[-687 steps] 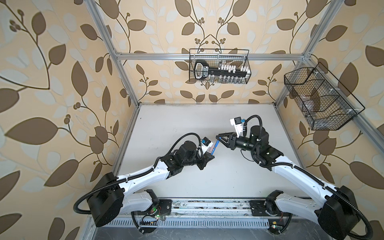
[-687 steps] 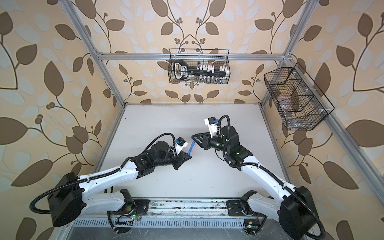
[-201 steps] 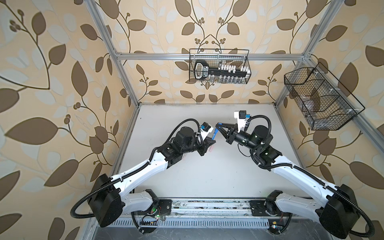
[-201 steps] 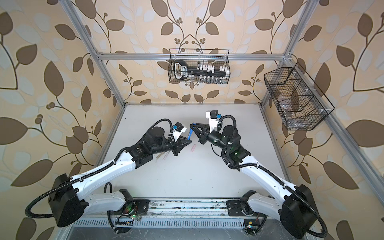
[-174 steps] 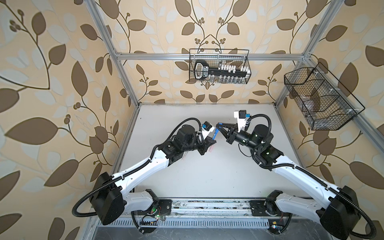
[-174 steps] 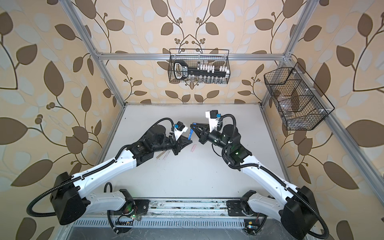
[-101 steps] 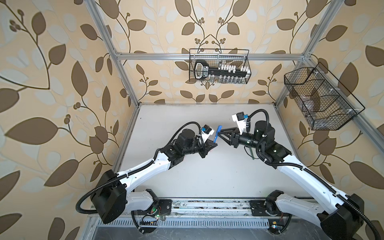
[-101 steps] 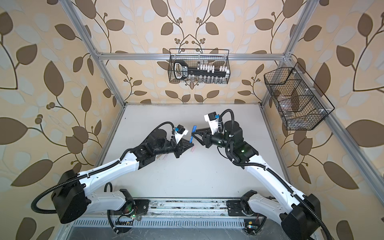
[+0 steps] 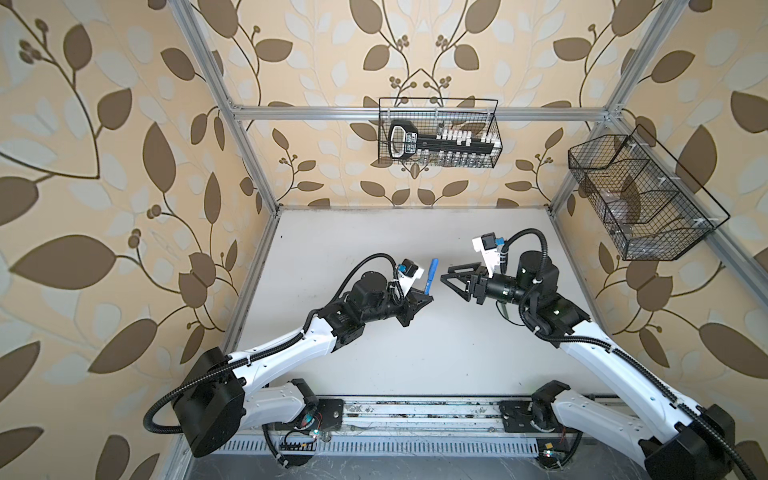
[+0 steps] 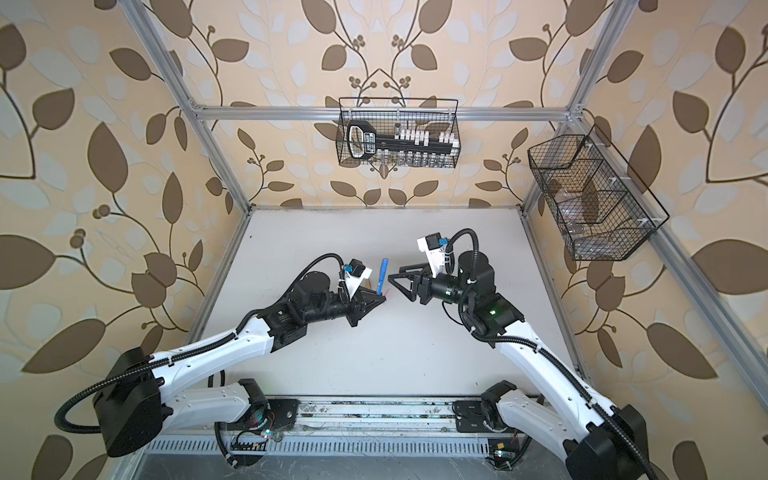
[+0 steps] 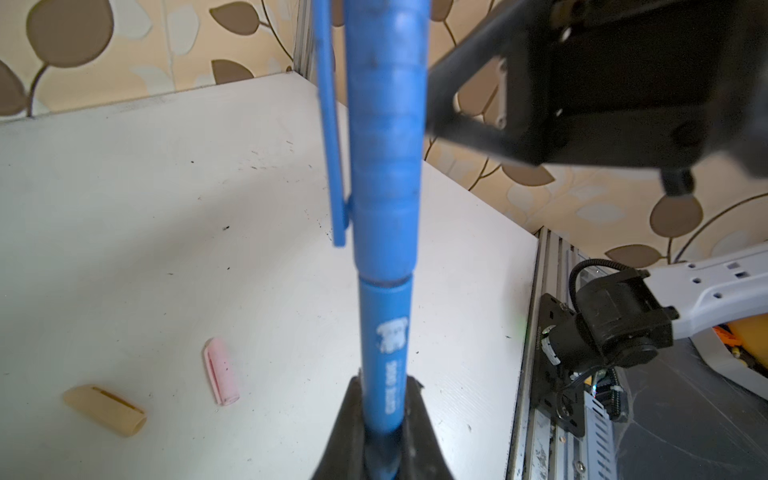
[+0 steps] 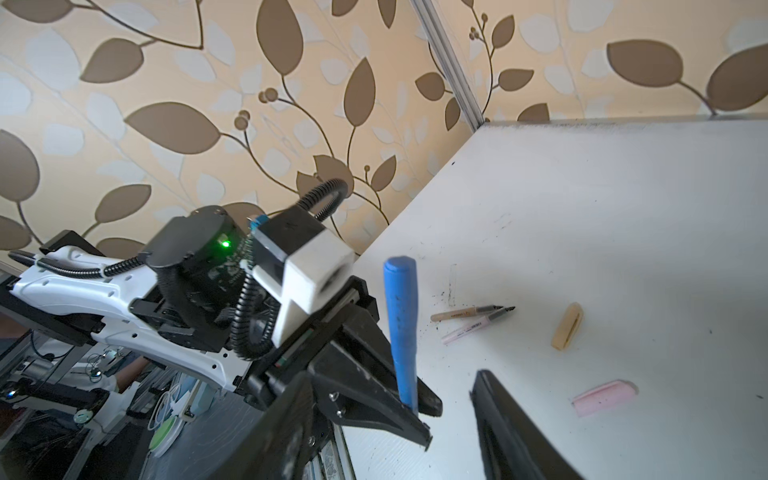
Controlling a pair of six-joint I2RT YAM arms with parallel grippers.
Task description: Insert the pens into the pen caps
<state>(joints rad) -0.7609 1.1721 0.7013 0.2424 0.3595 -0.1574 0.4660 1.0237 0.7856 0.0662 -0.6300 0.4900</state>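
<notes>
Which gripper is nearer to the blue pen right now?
Left. The left gripper is shut on the lower barrel of the blue pen; the right gripper stands open just beside the pen, not touching it.

Far table (image 9: 395, 232) lies open (blue pen (image 9: 557, 274) upright centrally).

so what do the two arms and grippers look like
The left arm and right arm have white shells, black joint housings and black ribbed cables. The left gripper and right gripper are black and wedge-shaped; each wrist carries a white camera block.
</notes>
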